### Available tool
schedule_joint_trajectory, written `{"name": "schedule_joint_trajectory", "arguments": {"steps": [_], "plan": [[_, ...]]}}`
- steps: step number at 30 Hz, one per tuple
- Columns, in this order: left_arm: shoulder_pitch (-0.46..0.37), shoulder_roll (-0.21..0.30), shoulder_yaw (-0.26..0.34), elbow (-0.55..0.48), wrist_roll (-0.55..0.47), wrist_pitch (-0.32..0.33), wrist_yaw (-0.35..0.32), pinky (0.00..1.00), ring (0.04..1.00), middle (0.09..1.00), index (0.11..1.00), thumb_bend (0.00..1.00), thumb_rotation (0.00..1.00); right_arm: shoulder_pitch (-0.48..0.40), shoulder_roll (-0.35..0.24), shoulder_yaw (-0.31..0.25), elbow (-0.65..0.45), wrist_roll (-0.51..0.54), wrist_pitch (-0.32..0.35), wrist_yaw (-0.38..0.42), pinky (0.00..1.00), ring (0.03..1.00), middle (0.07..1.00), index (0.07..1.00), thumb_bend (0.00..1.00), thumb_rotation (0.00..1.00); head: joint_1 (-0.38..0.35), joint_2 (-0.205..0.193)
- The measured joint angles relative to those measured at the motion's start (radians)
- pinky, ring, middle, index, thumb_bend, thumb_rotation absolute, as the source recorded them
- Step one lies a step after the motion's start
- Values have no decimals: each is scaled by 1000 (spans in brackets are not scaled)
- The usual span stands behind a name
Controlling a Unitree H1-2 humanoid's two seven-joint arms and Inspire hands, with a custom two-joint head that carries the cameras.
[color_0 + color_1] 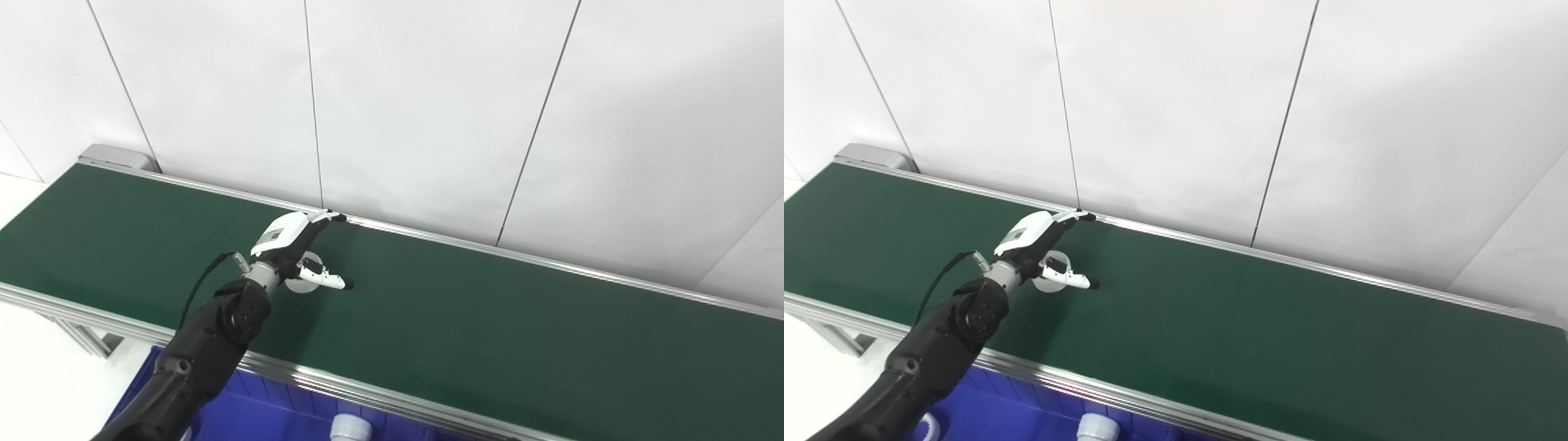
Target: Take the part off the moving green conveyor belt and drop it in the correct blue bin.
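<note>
Part: a small, pale, round piece lies on the green conveyor belt, mostly hidden beneath the robot's left hand, so its exact shape cannot be told. It sits toward the left end of the belt, roughly midway between the belt's near and far rails. The left hand, white with black fingertips, is spread apart above and around the part, with its fingers stretched toward the belt's far rail and its thumb reaching past the part's near side. The hand holds nothing; whether any of it touches the part cannot be seen. Its dark arm rises from below the belt's near rail, on the left. The right hand is not in view. Below the near rail of the belt, a blue bin shows at the bottom edge, and a white cylindrical piece already rests inside it. Behind the belt's far rail stands a plain white panelled wall. As a judgement, the task is at an early stage: the hand is placed over the part, ready to close, but the part is not yet lifted. Grasping it, carrying it across the near rail and dropping it into the correct bin all remain to be done.
</note>
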Motion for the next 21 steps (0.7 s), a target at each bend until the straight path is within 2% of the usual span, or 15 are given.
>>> {"name": "schedule_joint_trajectory", "arguments": {"steps": [3,6,11,13,14,15,18,21], "plan": [[-16,2,-21,43,15,1,7,999,984,976,867,839,313,1,0,1,-2,-2,0,0,556,710,808,820,773,464,-2,3],[-19,3,-41,68,17,1,13,1000,983,973,865,849,317,2,0,1,-3,-2,0,0,566,723,807,817,774,457,-2,3],[-24,0,-65,112,19,0,53,982,966,959,860,819,257,3,-1,1,-3,1,0,-1,570,717,801,813,774,458,-3,6],[-32,-4,-78,120,17,-3,68,908,920,919,849,788,195,3,-1,1,-4,3,0,-1,567,714,802,816,773,459,-3,8],[-38,-7,-79,127,10,-6,68,812,865,868,828,753,133,3,-1,1,-5,4,0,-1,582,706,798,813,771,462,-5,8],[-44,-12,-79,130,-8,-11,67,799,858,862,825,748,125,2,-1,1,-5,4,0,-2,584,704,798,813,770,463,-5,8],[-51,-18,-78,121,-29,-14,66,682,783,798,767,714,42,5,-1,2,-5,0,0,-16,601,683,798,813,764,466,-3,11],[-45,-3,-83,75,-29,18,39,577,699,745,724,688,6,7,-4,4,-5,-1,0,-24,600,680,802,818,764,470,-3,12]]}}
